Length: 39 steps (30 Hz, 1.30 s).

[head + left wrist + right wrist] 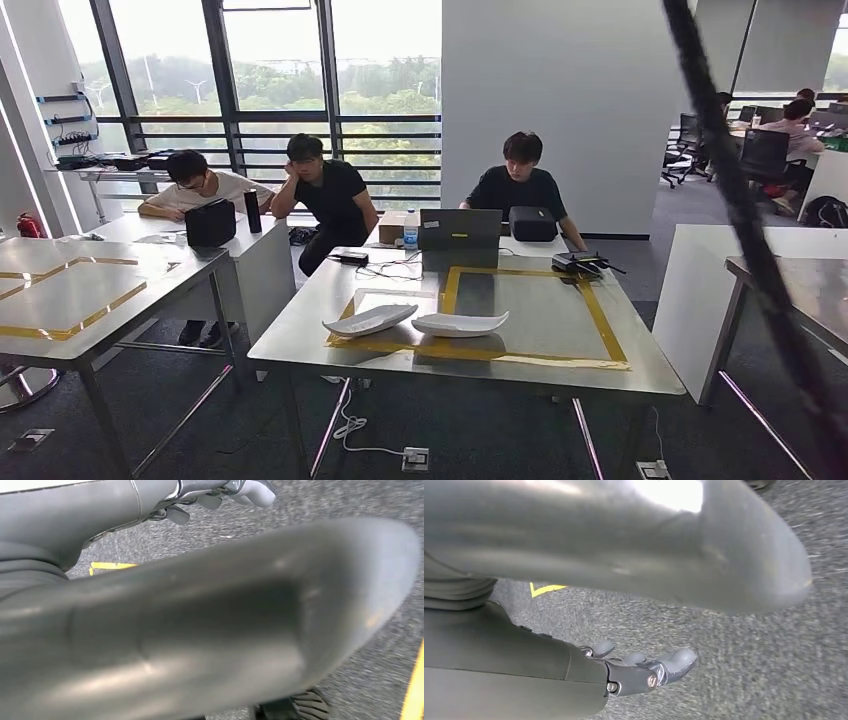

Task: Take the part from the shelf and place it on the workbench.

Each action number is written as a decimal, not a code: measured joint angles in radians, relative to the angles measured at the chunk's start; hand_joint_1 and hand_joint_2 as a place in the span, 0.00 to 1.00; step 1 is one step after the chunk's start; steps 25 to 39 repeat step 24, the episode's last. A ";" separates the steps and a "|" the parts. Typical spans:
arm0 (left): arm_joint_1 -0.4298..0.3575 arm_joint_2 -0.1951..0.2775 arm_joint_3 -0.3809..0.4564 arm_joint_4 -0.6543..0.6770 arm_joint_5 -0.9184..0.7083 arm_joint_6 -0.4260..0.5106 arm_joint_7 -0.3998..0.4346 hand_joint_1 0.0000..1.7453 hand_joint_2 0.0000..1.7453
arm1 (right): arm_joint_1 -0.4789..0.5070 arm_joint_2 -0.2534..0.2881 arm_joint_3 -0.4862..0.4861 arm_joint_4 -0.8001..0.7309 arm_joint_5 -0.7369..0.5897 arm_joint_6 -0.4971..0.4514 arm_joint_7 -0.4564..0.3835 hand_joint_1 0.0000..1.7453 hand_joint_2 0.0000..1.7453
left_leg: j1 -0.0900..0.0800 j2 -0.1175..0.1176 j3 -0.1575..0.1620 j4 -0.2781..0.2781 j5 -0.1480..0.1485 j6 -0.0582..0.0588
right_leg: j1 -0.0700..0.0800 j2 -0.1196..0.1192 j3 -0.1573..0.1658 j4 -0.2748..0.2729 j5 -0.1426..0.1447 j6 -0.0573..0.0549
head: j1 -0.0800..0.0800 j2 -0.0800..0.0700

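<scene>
Two white curved parts lie side by side on the workbench (300, 345), inside a yellow tape rectangle: one on the left (370, 320), one on the right (460, 323). The bench stands a few steps ahead of me. My left hand (200, 610) hangs over grey carpet, its thick grey thumb close to the camera and its darker fingers (240, 492) stretched out with nothing in them. My right hand (639, 672) hangs the same way, with its fingers (674, 662) apart from the thumb (649, 545) and empty.
Three people sit behind the bench with a laptop (460, 228), a bottle (411, 230) and a black box (532, 223). Another taped table (70, 290) stands left, a further table (800, 290) right. A dark cable (740, 200) crosses diagonally. Yellow floor tape (546, 587) marks the carpet.
</scene>
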<state>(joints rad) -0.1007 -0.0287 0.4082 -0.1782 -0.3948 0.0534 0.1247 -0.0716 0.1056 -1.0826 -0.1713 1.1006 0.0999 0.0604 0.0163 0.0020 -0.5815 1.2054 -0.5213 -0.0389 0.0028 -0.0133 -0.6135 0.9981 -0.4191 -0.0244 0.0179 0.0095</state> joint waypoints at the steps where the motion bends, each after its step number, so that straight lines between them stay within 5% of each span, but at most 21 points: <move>1: -0.002 -0.001 0.000 0.000 0.000 0.000 0.000 0.00 0.00 | 0.000 0.000 0.000 0.000 0.000 0.000 0.000 0.00 0.00 | 0.000 -0.003 0.063 -0.081 -0.012 0.000 | -0.001 0.000 -0.013 0.008 0.009 0.006 | -0.001 0.000; 3: -0.005 -0.003 0.000 0.000 0.000 0.000 0.000 0.00 0.00 | -0.001 0.000 0.000 0.000 0.000 -0.001 0.000 0.00 0.00 | -0.003 -0.010 0.135 -0.187 -0.046 0.011 | -0.001 0.000 -0.022 0.017 0.024 0.018 | 0.001 0.000; 6: -0.006 -0.005 0.000 0.002 0.000 -0.001 0.003 0.00 0.00 | 0.001 0.002 0.000 0.000 0.000 -0.001 0.002 0.00 0.00 | -0.010 -0.009 0.124 -0.201 -0.034 0.041 | -0.008 0.005 -0.032 0.019 0.037 0.036 | 0.002 -0.001; 8: -0.007 -0.005 0.000 0.004 -0.001 -0.004 0.012 0.00 0.00 | 0.006 0.004 0.000 0.000 0.002 -0.001 0.005 0.00 0.00 | -0.009 -0.003 0.098 -0.202 -0.010 0.059 | -0.012 0.008 -0.054 0.070 -0.035 0.047 | 0.004 -0.001; 10: -0.004 -0.004 0.000 0.004 -0.003 -0.010 0.024 0.00 0.00 | 0.006 0.006 0.000 0.000 0.004 -0.001 0.006 0.00 0.00 | -0.011 0.000 0.066 -0.200 0.015 0.065 | -0.012 0.010 -0.082 0.190 -0.149 0.051 | 0.006 -0.001; 12: 0.004 -0.003 0.000 0.005 -0.003 -0.019 0.031 0.00 0.00 | 0.006 0.006 0.000 0.000 0.004 -0.004 0.002 0.00 0.00 | -0.014 0.002 0.032 -0.196 0.041 0.065 | -0.010 0.011 -0.089 0.301 -0.191 0.048 | 0.007 -0.001; 14: 0.014 -0.004 0.000 0.006 -0.003 -0.026 0.036 0.00 0.00 | 0.006 0.006 0.000 0.000 0.002 -0.007 -0.001 0.00 0.50 | -0.015 0.004 -0.002 -0.189 0.064 0.062 | -0.008 0.012 -0.038 0.297 -0.146 0.044 | 0.007 -0.001; 16: 0.020 -0.006 0.000 0.008 -0.003 -0.034 0.042 0.00 0.00 | 0.004 0.006 0.000 0.000 0.000 -0.010 -0.003 0.00 1.00 | -0.016 0.004 -0.029 -0.180 0.082 0.056 | -0.005 0.013 0.071 0.163 -0.113 0.037 | 0.008 -0.001; 18: 0.022 -0.007 0.000 0.008 -0.009 -0.042 0.045 0.00 0.00 | 0.001 0.006 0.000 0.000 0.000 -0.012 -0.007 0.00 1.00 | -0.017 0.003 -0.042 -0.175 0.099 0.045 | -0.001 0.014 0.153 0.033 -0.134 0.027 | 0.008 0.000; 19: 0.021 -0.007 0.000 0.008 -0.012 -0.045 0.045 0.00 0.00 | 0.000 0.006 0.000 0.000 0.000 -0.012 -0.009 0.00 1.00 | -0.017 0.003 -0.044 -0.176 0.108 0.039 | 0.002 0.014 0.167 0.003 -0.146 0.022 | 0.007 0.000; 21: 0.020 -0.006 0.000 0.008 -0.017 -0.048 0.043 0.00 0.00 | 0.000 0.006 0.000 0.000 0.002 -0.012 -0.012 0.00 1.00 | -0.014 0.002 -0.048 -0.180 0.120 0.026 | 0.003 0.010 0.155 -0.005 -0.134 0.009 | 0.007 -0.001; 24: 0.015 -0.002 0.000 0.008 -0.021 -0.056 0.039 0.00 0.00 | 0.000 0.006 0.000 0.000 0.009 -0.010 -0.013 0.00 1.00 | -0.012 -0.001 -0.072 -0.135 0.054 0.014 | -0.002 0.003 0.126 -0.010 -0.101 -0.012 | 0.004 -0.001; 39: 0.015 -0.002 0.000 0.008 -0.021 -0.056 0.039 0.00 0.00 | 0.000 0.006 0.000 0.000 0.009 -0.010 -0.013 0.00 1.00 | -0.012 -0.001 -0.072 -0.135 0.054 0.014 | -0.002 0.003 0.126 -0.010 -0.101 -0.012 | 0.004 -0.001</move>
